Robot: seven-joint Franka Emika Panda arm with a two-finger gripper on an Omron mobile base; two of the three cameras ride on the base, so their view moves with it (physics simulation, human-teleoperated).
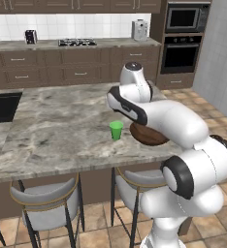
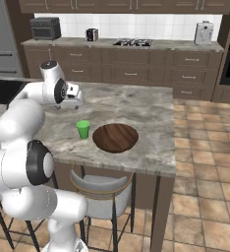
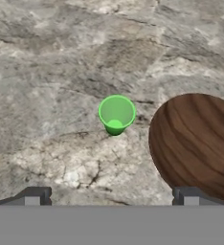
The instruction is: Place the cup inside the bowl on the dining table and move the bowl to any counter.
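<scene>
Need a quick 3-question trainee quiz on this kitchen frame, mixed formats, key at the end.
1. True or false: the cup already sits inside the bowl.
2. Multiple choice: what do the cup and the bowl rest on? A) the counter with the hob B) the dining table C) a chair
3. Fill in: in the hand view, the gripper has its fingers spread ____ above the marble, with nothing between them.

Key:
1. False: the cup stands upright on the marble beside the bowl, apart from it.
2. B
3. open
</scene>
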